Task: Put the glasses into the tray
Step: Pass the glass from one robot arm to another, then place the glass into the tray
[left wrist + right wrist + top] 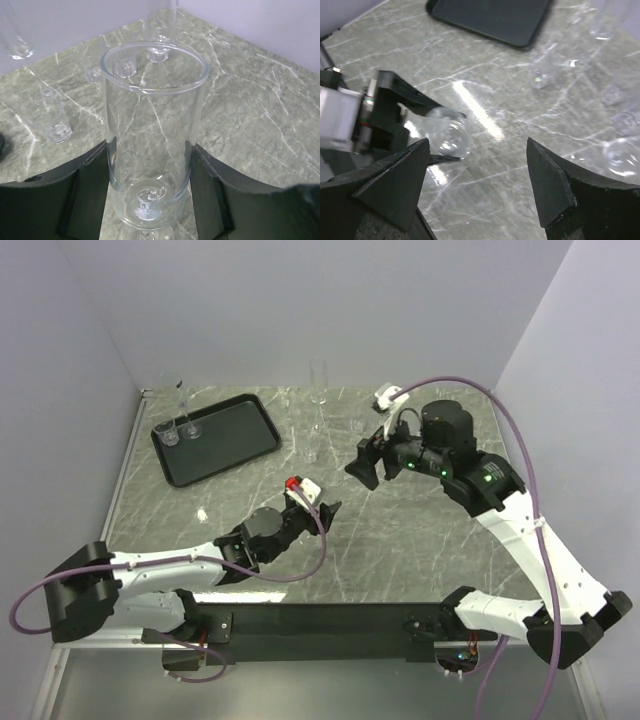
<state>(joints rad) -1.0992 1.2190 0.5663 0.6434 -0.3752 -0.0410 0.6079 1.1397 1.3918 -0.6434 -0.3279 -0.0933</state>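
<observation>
My left gripper (149, 152) is shut on a clear stemmed glass (150, 115); both black fingers press its lower bowl. In the top view that gripper (326, 511) hovers over mid-table. The right wrist view shows the same held glass (448, 133) at left. My right gripper (477, 150) stands open with nothing between its fingers, and in the top view it (364, 466) hangs right of centre. The black tray (240, 430) lies at the far left, holding one short glass (168, 436) and a tall flute (181, 398). Several more glasses (318, 390) stand on the table behind the grippers.
Grey walls close in the marble table at left, back and right. Loose glasses (56, 127) stand ahead of the left gripper, others (622, 156) to the right of the right gripper. The tray's near corner (517, 35) shows at the top of the right wrist view.
</observation>
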